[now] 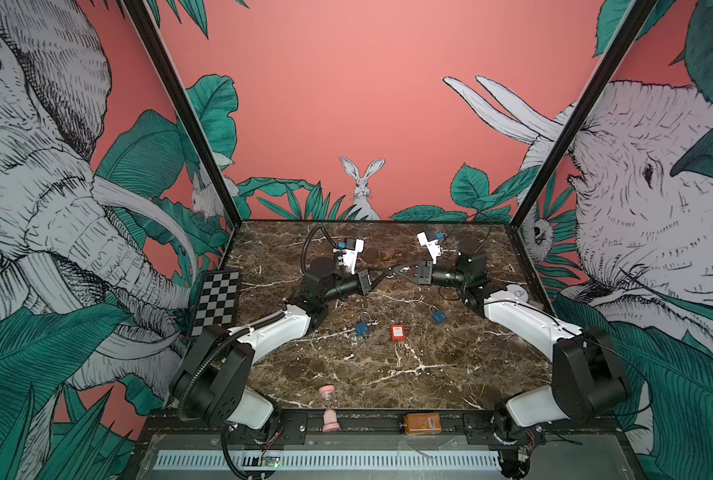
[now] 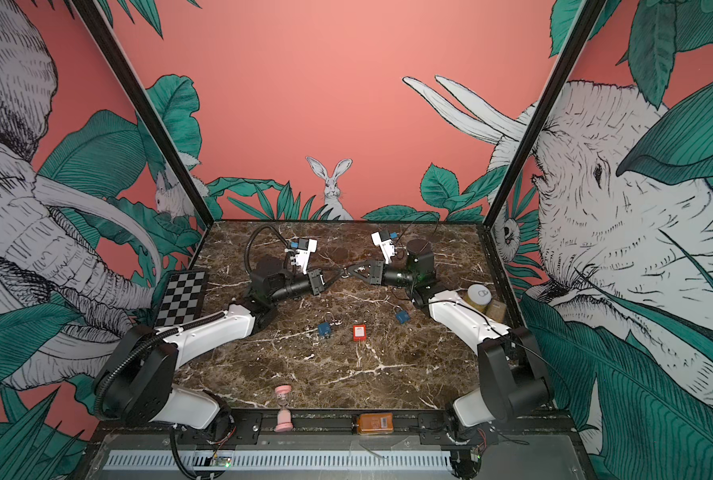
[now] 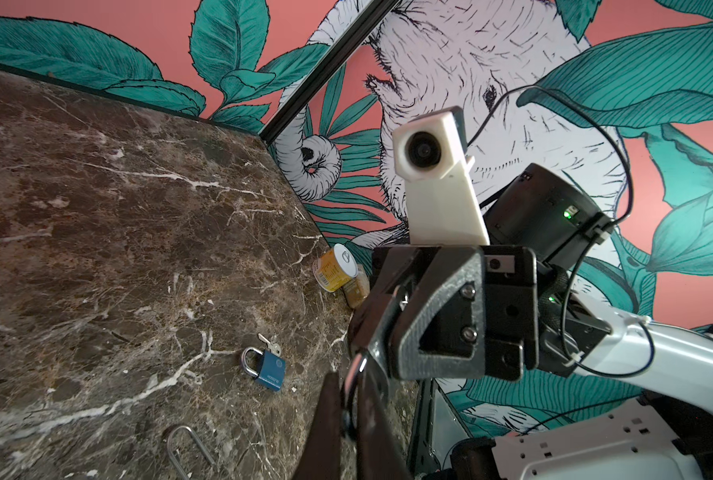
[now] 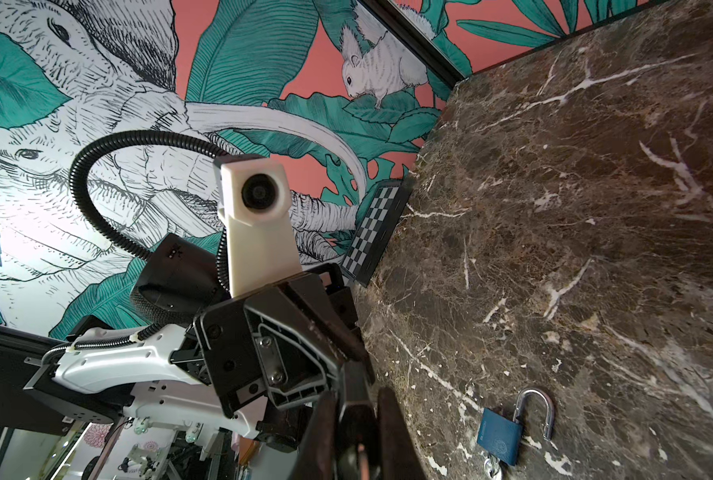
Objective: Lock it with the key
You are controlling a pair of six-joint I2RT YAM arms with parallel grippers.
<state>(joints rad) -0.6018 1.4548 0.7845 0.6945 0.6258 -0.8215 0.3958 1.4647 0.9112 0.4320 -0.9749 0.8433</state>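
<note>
**Both grippers pinched shut in the air; locks lie on the table below.**

Nearest you on the brown marble table (image 1: 450,374) is a small red padlock (image 1: 397,332). Just beside it lies the blue metal padlock (image 4: 500,436), silver loop open, w/ its little silver keys (image 4: 491,469) at its bottom end. A 2nd blue padlock (image 3: 265,370), loop shut, lies a bit farther. Behind them the left gripper (image 1: 378,275) & right gripper (image 1: 390,272) meet tip to tip, both closed tight; can't tell what they pinch, if anything. The lock is prob. hard, smooth and heavy for its size: hold its flat sides. The key is thin & slippy: pinch its wide head.
</note>
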